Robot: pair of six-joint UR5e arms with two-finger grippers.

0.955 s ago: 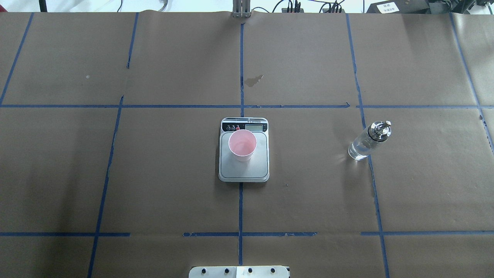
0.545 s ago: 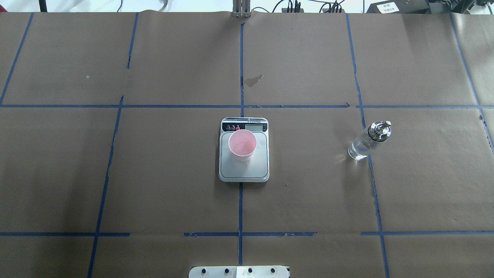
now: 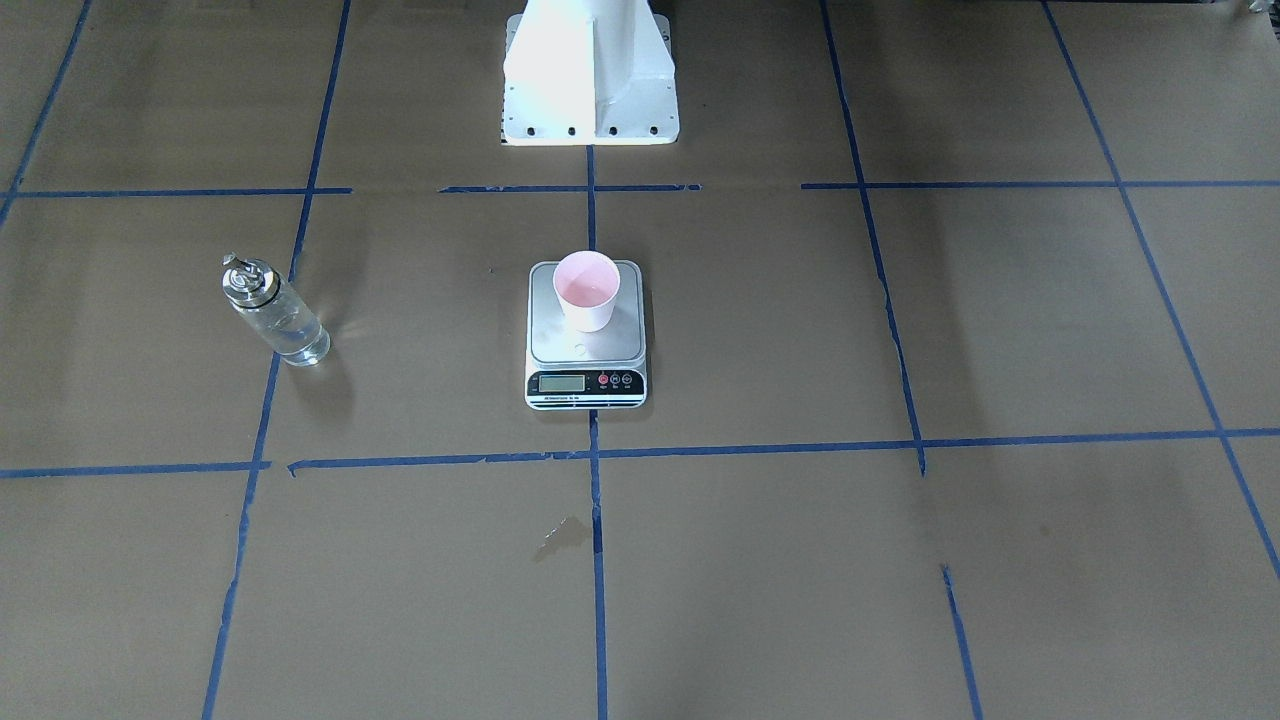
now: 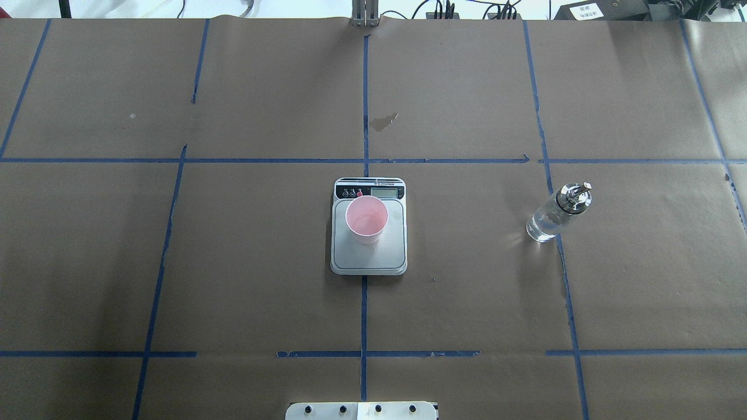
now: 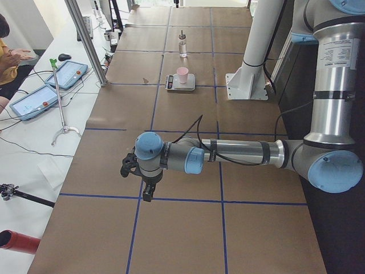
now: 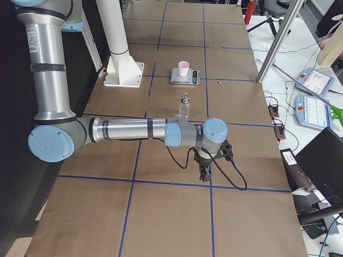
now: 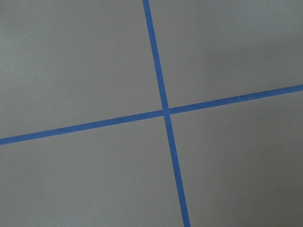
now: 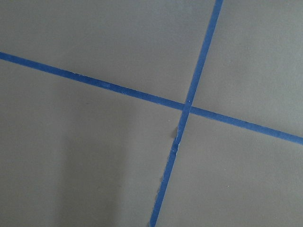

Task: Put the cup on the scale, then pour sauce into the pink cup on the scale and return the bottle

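Observation:
The pink cup [image 4: 366,219] stands upright on the scale [image 4: 385,251] at the table's middle, towards the display end; it also shows in the front view [image 3: 587,290]. The glass bottle [image 4: 554,216] with its silver pourer cap stands upright on the paper to the scale's right, holding clear sauce, with nothing gripping it. My left gripper [image 5: 147,191] hangs over the table's left end, far from the scale; I cannot tell if it is open. My right gripper [image 6: 204,174] hangs over the right end, short of the bottle [image 6: 184,106]; I cannot tell its state either.
Brown paper with blue tape lines covers the table. A small wet stain [image 4: 383,121] lies beyond the scale. The white robot base [image 3: 590,90] stands on the near side of the scale. Tablets [image 5: 34,100] and a person sit past the table's far edge.

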